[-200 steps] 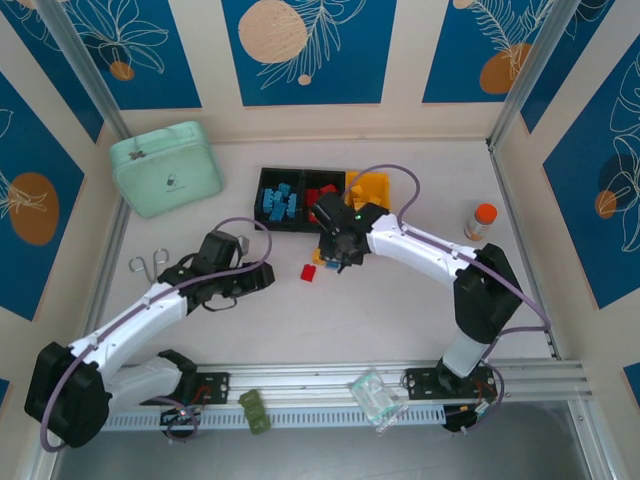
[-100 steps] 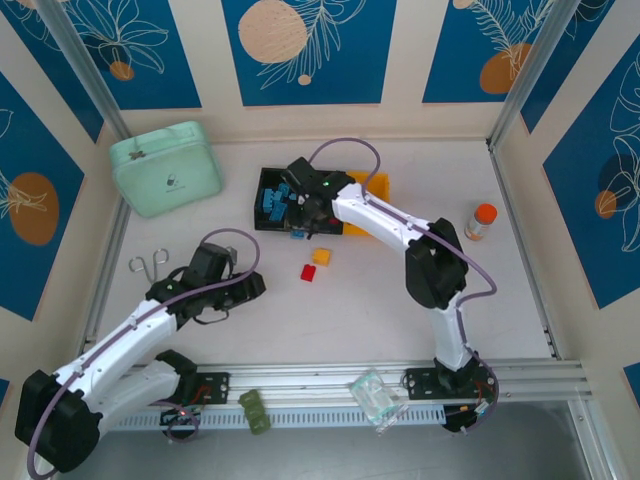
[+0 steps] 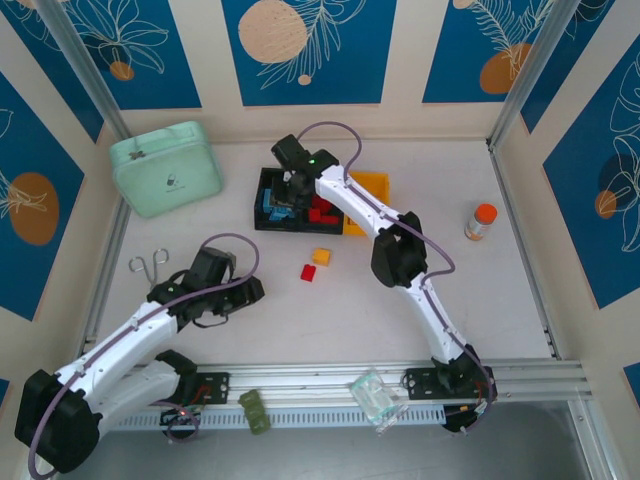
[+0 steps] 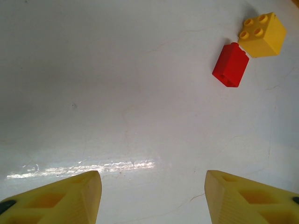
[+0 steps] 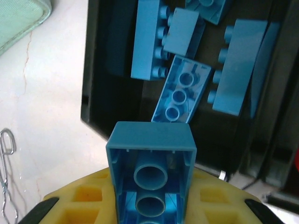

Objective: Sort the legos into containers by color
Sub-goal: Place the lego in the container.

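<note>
Right gripper (image 5: 152, 207) is clamping a glossy blue brick (image 5: 152, 154), its hollow tubed underside showing, above the black bin (image 5: 98, 93) of blue studded legos (image 5: 148, 42). Left gripper (image 4: 152, 196) is hovering, yellow wedge fingers apart, over the white table (image 4: 117, 93) near a smooth red brick (image 4: 230, 65) and a studded yellow cube (image 4: 261, 33).

The blue brick (image 5: 152, 140) clamped in the right gripper (image 5: 152, 186) runs off the bottom edge of the right wrist view, so its full length cannot be told. There the mint-green case (image 5: 21, 18) is cropped at the top left corner, and a red sliver (image 5: 296, 161) at the right edge is too small to identify. From above, toward the tabletop's far edge, that gripper covers part of the left black bin (image 3: 261, 203), and its arm hides part of the yellow bin (image 3: 372, 185). The left gripper (image 4: 152, 179) has its fingers (image 4: 60, 198) cut off by the bottom edge.
</note>
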`<state>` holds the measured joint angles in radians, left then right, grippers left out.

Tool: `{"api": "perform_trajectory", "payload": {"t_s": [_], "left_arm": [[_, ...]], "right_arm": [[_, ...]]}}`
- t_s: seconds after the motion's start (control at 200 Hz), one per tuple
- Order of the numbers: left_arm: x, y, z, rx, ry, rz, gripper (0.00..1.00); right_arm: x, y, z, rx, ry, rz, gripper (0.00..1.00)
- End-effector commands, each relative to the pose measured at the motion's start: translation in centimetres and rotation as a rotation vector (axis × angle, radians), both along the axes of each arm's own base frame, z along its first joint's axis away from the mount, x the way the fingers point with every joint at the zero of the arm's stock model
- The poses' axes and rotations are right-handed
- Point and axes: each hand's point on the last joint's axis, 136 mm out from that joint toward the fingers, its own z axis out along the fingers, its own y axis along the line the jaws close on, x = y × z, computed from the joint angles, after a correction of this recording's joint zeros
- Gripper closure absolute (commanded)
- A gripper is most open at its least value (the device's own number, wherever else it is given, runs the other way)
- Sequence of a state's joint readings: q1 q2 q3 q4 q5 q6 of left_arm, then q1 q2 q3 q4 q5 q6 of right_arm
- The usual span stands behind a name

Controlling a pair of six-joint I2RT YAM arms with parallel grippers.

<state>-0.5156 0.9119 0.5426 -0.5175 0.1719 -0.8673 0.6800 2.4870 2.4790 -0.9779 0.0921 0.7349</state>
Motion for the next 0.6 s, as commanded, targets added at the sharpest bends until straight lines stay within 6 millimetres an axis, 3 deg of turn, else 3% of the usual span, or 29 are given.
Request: {"api": "perform_trajectory", "payload": {"t_s": [0.0,0.11,0.415,0.595], "left_arm": [[-0.6,0.3,-0.6,0.008,0.031,0.01,0.4],[-0.6,0.3,-0.8,0.009,0.036,0.009,0.4],[-0.4,0.0,-1.0,-0.004,0.039,0.009,0.4],[-0.3,-0.2,-0.7,-0.007,0.03,0.001,0.4]], "right_arm": [[-0.2,-0.4,-0.4,-0.003,0.047,0.017,0.73],[0.6,-0.6,-0.5,0.002,0.039,-0.001,0.71],[1.2,-1.1,0.0,-0.002,0.024,-0.024,0.51],[1.0,-1.3,1.1,-0.011,0.002,-0.021,0.5]]}}
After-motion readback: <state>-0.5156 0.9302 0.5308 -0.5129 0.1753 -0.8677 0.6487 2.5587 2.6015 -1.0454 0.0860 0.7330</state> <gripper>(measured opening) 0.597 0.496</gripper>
